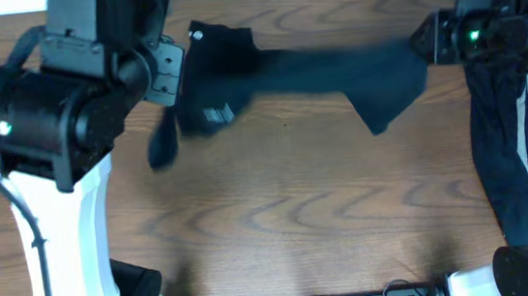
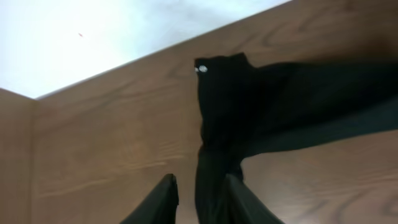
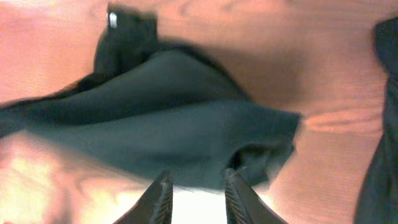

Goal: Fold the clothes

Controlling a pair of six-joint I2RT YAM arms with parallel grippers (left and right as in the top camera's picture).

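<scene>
Passing between parted left fingers (image 2: 163, 202), the clothes (image 2: 249, 106); right fingers (image 3: 160, 199) parted at their edge

Clothes (image 1: 315, 70): plain black, no pattern. Logo (image 2: 201, 69), upper centre of frame: tiny, white. Counter (image 1: 300, 222): warm brown, wavy wood grain. Left arm (image 1: 38, 121): black shell, white column, green light.

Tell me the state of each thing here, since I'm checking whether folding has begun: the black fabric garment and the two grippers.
Black soft fabric garment: not folded, stretched in a rumpled band across the far side of the wooden table, blurred.
Left gripper: open, a strip of the garment between its fingers.
Right gripper: open, the garment's edge just ahead of its fingertips.
</scene>
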